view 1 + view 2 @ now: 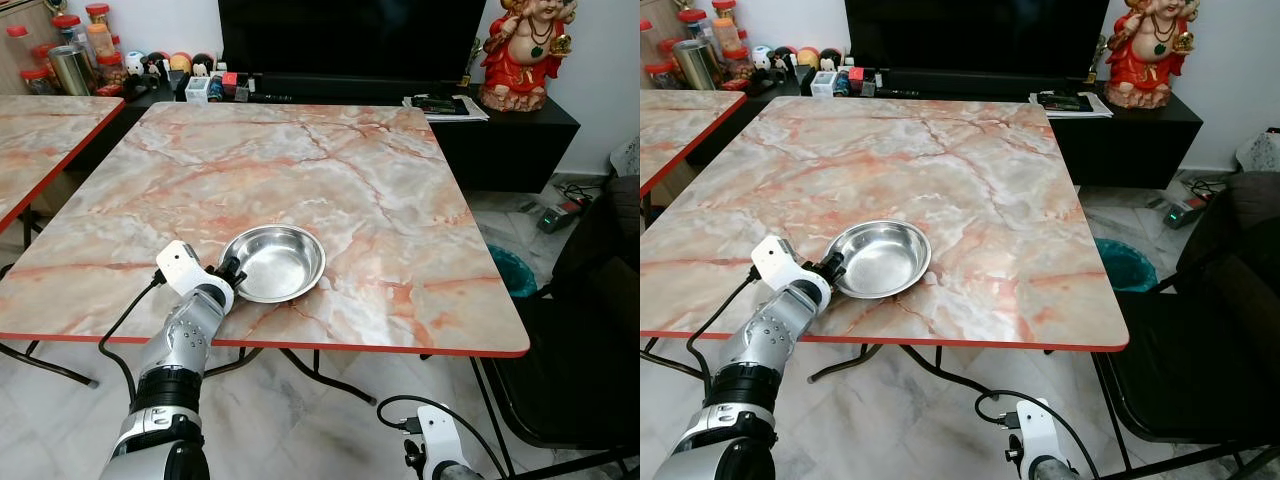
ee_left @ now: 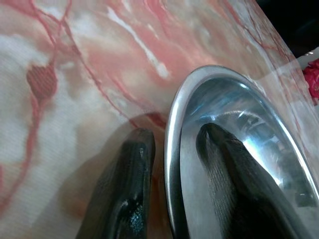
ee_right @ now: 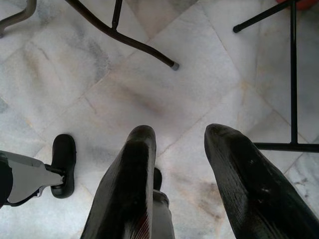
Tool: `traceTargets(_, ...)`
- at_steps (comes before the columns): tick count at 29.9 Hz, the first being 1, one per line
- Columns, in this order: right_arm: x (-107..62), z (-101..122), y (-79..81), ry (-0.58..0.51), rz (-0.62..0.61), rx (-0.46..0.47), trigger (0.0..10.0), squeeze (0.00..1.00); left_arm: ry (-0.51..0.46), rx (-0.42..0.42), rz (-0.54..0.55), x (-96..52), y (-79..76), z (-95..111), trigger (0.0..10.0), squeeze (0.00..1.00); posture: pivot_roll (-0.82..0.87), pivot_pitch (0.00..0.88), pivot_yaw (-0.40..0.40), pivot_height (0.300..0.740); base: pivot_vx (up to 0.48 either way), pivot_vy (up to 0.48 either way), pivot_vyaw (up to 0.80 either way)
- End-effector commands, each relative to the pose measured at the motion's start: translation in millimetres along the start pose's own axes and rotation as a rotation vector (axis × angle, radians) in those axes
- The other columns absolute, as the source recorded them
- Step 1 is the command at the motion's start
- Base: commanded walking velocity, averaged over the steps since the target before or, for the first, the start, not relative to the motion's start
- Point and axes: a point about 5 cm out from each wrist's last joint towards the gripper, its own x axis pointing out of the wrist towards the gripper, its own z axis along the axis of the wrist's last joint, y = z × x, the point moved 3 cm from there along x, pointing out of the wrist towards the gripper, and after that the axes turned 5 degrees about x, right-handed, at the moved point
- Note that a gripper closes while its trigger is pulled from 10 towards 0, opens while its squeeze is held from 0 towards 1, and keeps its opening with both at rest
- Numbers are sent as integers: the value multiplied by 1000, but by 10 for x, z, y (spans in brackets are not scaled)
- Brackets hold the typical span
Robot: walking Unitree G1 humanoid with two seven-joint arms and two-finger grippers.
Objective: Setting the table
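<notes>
a shallow round stainless-steel bowl (image 1: 273,262) sits on the pink-and-cream marbled square table with a red edge (image 1: 380,190), close to the near edge and toward the robot's left. the bowl is empty; its polished inside shows only reflections. the left gripper (image 1: 232,273) is at the bowl's near-left rim. in the left wrist view its two black fingers (image 2: 124,189) straddle the rim, one lying inside the bowl against the steel wall and the other outside on the tabletop, but the claw is not yet pinching the bowl's rim. the silver left arm (image 1: 180,350) reaches up from below the table edge, with a black cable looping off its wrist.

the right gripper (image 3: 174,199) hangs low beside the table, its fingers spread apart with a clear gap between them, pointing down at the white marble floor tiles (image 3: 124,84) and the black metal table legs (image 3: 124,37).

a second marbled table (image 1: 40,140) stands just to the left. behind the tables runs a low black cabinet (image 1: 500,130) carrying a large dark tv screen (image 1: 350,35), a red and gold seated figurine (image 1: 527,50), a stack of papers (image 1: 445,105), and a cluster of red-lidded jars (image 1: 80,40) whose contents are too small to make out. a dark chair (image 1: 590,330) stands at the table's right side, and a teal bin (image 1: 512,270) sits on the floor under the table's right edge.
</notes>
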Motion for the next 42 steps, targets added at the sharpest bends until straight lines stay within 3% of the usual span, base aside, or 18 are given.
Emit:
traceTargets(1, 2, 8, 0, 2, 3, -2, 10000, 0, -29, 1, 3, -14, 9, 96, 10000, 1000, 6, 0, -23, 719, 0, 0, 0)
traceTargets(11, 8, 41, 8, -4, 5, -3, 10000, 0, -118, 20, 8, -77, 96, 409, 10000, 1000, 11, 0, -25, 719, 0, 0, 0)
traceTargets(12, 8, 41, 8, -4, 5, -3, 10000, 0, -133, 23, 8, -87, 104, 448, 10000, 773, 11, 0, -25, 719, 0, 0, 0)
traceTargets(13, 8, 42, 8, -4, 6, -3, 10000, 0, -181, 21, 7, -106, 122, 538, 10000, 0, 11, 0, -24, 719, 0, 0, 0)
traceTargets(17, 10, 48, 11, -6, 6, -1, 10000, 0, -326, 184, 54, -194, 247, 801, 10000, 0, 9, 0, -24, 719, 0, 0, 0)
traceTargets(18, 9, 47, 12, -7, 6, 1, 10000, 0, -367, 342, 125, -240, 377, 890, 10000, 0, 8, 0, -24, 719, 0, 0, 0)
traceTargets(19, 9, 47, 13, -8, 7, 2, 10000, 0, -376, 414, 157, -260, 440, 919, 10000, 0, 9, 0, -24, 719, 0, 0, 0)
traceTargets(21, 8, 44, 13, -8, 7, 2, 10000, 0, -387, 450, 188, -284, 507, 950, 10000, 0, 8, 0, -23, 719, 0, 0, 0)
traceTargets(24, 3, 22, -3, -6, 2, 4, 10000, 0, -448, 665, 343, -435, 780, 1120, 10000, 0, 12, 0, -24, 719, 0, 0, 0)
traceTargets(28, 2, 21, -1, -6, 2, 4, 10000, 0, -466, 705, 363, -462, 816, 1149, 10000, 0, 12, 0, -23, 719, 0, 0, 0)
traceTargets(30, 0, 2, -2, -2, 1, 3, 10000, 0, -454, 798, 516, -597, 1107, 1188, 10000, 0, 15, 0, -18, 719, 0, 0, 0)
traceTargets(31, 0, 2, -2, -2, 1, 3, 10000, 0, -454, 798, 516, -597, 1107, 1188, 10000, 0, 15, 0, -18, 719, 0, 0, 0)
traceTargets(33, -2, -10, 8, 0, 2, 3, 10000, 0, -400, 896, 784, -861, 1651, 1163, 10000, 0, 18, 0, -13, 719, 0, 0, 0)
traceTargets(36, -1, -11, 16, 1, 4, 2, 10000, 0, -356, 954, 921, -1028, 1932, 1091, 10000, 0, 22, 0, -12, 719, 0, 0, 0)
traceTargets(37, -1, -11, 16, 1, 4, 2, 10000, 0, -356, 954, 921, -1028, 1932, 1091, 10000, 0, 22, 0, -12, 719, 0, 0, 0)
traceTargets(39, 2, -3, 34, -1, 9, 0, 10000, 0, -259, 923, 1098, -1276, 2337, 875, 10000, 0, 27, 0, -9, 719, 0, 0, 0)
traceTargets(40, 2, -3, 34, -1, 9, 0, 10000, 0, -259, 923, 1098, -1276, 2337, 875, 10000, 0, 27, 0, -9, 719, 0, 0, 0)
traceTargets(42, 3, -3, 45, -1, 11, -1, 10000, 0, -167, 869, 1184, -1439, 2579, 644, 10000, 0, 27, 0, -9, 719, 0, 0, 0)
